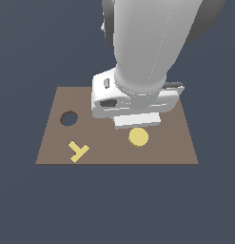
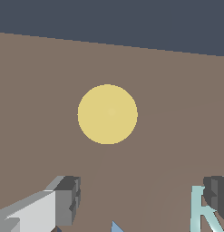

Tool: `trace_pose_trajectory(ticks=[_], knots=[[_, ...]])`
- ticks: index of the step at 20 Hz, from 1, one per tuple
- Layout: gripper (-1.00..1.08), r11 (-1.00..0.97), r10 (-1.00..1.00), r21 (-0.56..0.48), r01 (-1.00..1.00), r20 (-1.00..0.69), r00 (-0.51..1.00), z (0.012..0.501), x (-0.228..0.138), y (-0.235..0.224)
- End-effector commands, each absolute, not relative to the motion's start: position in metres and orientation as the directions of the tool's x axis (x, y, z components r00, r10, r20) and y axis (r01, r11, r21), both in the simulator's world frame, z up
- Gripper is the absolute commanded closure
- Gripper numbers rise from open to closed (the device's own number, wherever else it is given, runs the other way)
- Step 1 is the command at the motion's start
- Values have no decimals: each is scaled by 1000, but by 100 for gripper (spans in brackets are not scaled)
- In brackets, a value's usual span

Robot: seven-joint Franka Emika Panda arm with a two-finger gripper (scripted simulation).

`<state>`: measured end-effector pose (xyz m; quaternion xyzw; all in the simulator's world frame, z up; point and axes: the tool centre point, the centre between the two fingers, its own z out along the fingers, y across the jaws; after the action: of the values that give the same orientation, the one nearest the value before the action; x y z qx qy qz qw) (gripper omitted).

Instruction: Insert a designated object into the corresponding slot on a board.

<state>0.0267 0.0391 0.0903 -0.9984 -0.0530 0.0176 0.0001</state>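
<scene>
The yellow disc [image 1: 138,137] lies flat on the brown board [image 1: 181,147], near its front edge towards the exterior view's right. The plain dark round hole [image 1: 69,118] is on the board's other side, towards the exterior view's left. The arm's white hand [image 1: 133,102] hangs just behind and above the disc and hides its own fingers. In the wrist view my gripper [image 2: 143,197] is open, its two dark fingertips [image 2: 68,199] wide apart with bare board [image 2: 177,113] and the tip of a blue triangle between them. The disc [image 2: 107,114] lies a little beyond them, untouched.
A yellow T piece [image 1: 78,151] sits on the board in front of the hole. A pale-blue letter R [image 2: 202,213] and the tip of a blue triangle [image 2: 115,226] show under the fingers in the wrist view. Dark floor [image 1: 24,205] surrounds the board.
</scene>
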Motion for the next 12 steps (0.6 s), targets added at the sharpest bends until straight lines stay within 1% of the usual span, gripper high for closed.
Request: trace_pose_trajectory(ticks=[1, 6, 12], knots=[[-92, -992, 123, -2, 123, -25, 992, 78, 39, 47], [-92, -989, 147, -1, 147, -10, 989, 61, 56, 59], [-92, -987, 162, 0, 162, -1, 987, 51, 68, 67]])
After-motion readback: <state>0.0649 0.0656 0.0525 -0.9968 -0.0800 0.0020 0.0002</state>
